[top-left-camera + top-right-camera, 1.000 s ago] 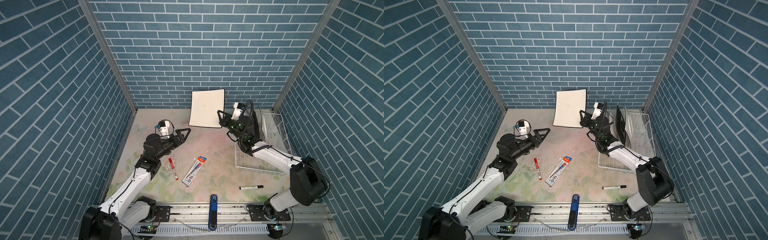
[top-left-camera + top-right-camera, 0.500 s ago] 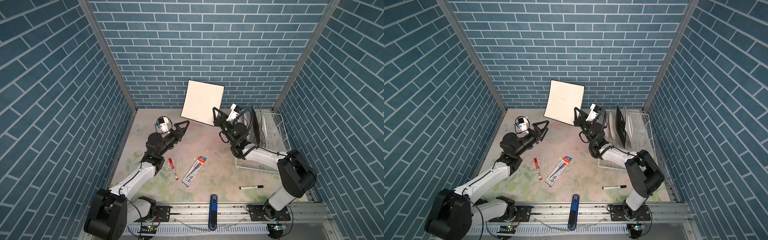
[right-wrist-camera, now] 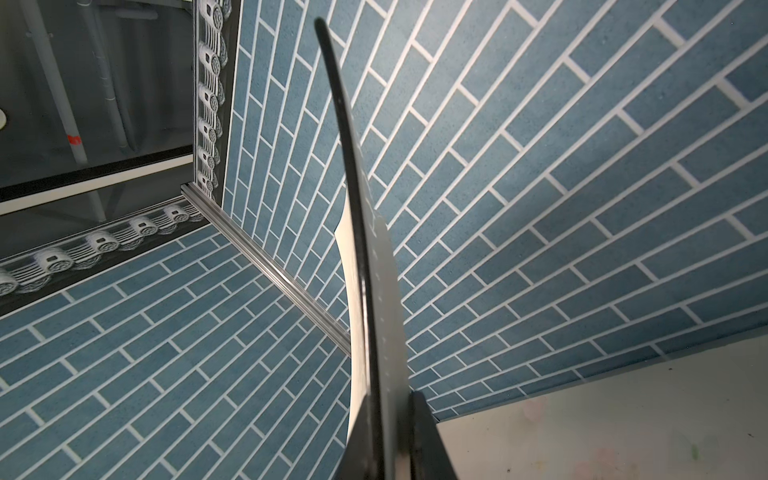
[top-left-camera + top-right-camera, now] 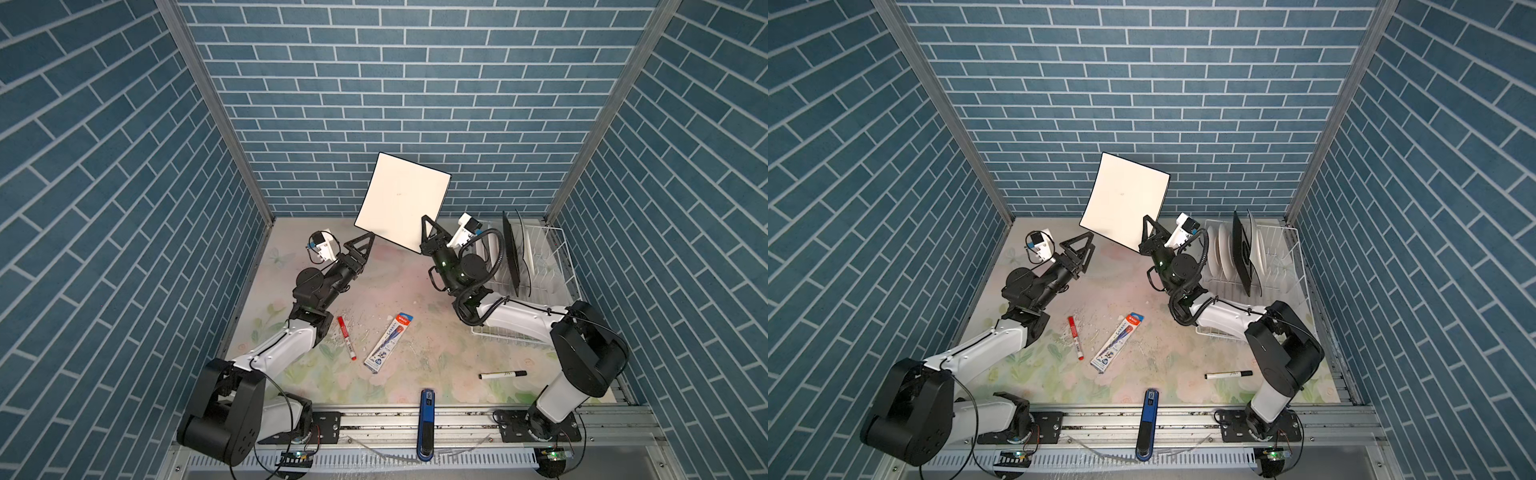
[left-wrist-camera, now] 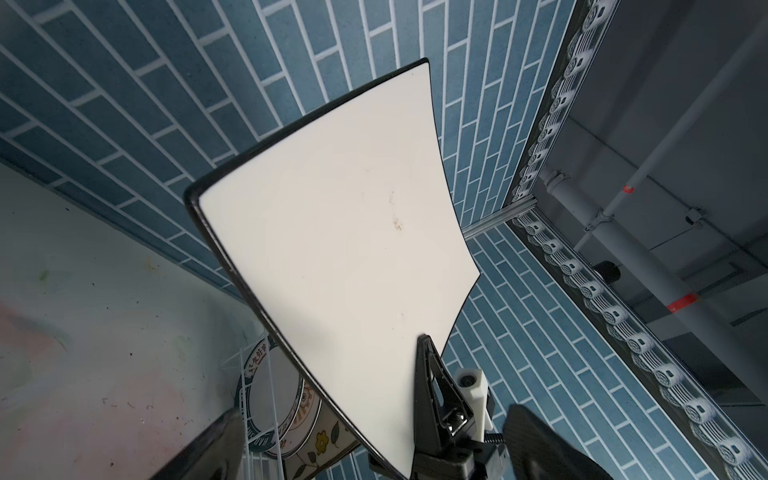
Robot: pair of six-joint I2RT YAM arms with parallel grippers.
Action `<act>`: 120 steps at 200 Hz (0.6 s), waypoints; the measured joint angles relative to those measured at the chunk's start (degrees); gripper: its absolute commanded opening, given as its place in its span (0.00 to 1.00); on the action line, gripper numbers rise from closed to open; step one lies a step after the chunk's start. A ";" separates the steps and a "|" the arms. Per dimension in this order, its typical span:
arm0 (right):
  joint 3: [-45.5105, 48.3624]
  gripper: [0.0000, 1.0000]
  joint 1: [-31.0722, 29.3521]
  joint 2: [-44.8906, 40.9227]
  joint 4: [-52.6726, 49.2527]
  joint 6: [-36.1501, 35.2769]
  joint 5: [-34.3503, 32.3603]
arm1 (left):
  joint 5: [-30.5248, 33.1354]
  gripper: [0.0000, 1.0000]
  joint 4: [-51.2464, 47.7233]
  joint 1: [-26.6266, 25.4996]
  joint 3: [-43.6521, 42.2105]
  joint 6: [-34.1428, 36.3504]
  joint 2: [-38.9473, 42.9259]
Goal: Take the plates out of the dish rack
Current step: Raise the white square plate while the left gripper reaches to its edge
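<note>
My right gripper (image 4: 424, 221) is shut on the lower edge of a square cream plate (image 4: 403, 203) with a black rim, holding it tilted in the air near the back wall. The right wrist view shows this plate (image 3: 365, 249) edge-on between my fingers (image 3: 428, 440). My left gripper (image 4: 368, 249) stands open just below the plate's lower left corner, apart from it. The white wire dish rack (image 4: 557, 257) at the right holds an upright black-backed plate (image 4: 509, 249) and round white plates (image 4: 1223, 249). A lettered round plate (image 5: 266, 382) shows in the left wrist view.
On the floral table lie a red marker (image 4: 346, 337), a packaged pen (image 4: 389, 343) and a black marker (image 4: 503, 374). A blue tool (image 4: 427, 424) rests on the front rail. Brick walls close in on three sides.
My right gripper has lifted the square plate higher and swung it leftwards, tilting it. My left arm has risen towards the plate, its gripper staying open.
</note>
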State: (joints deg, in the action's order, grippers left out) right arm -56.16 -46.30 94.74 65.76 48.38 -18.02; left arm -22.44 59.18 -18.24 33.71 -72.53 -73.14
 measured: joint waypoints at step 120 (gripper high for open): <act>-0.13 0.00 -4.33 0.00 0.35 4.39 -8.57 | 2.27 0.96 11.72 -0.17 0.00 -2.99 -6.21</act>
State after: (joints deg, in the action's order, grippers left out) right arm -56.29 -50.63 94.74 66.11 52.77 -26.59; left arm -20.16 70.89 -18.41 33.71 -75.53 -79.35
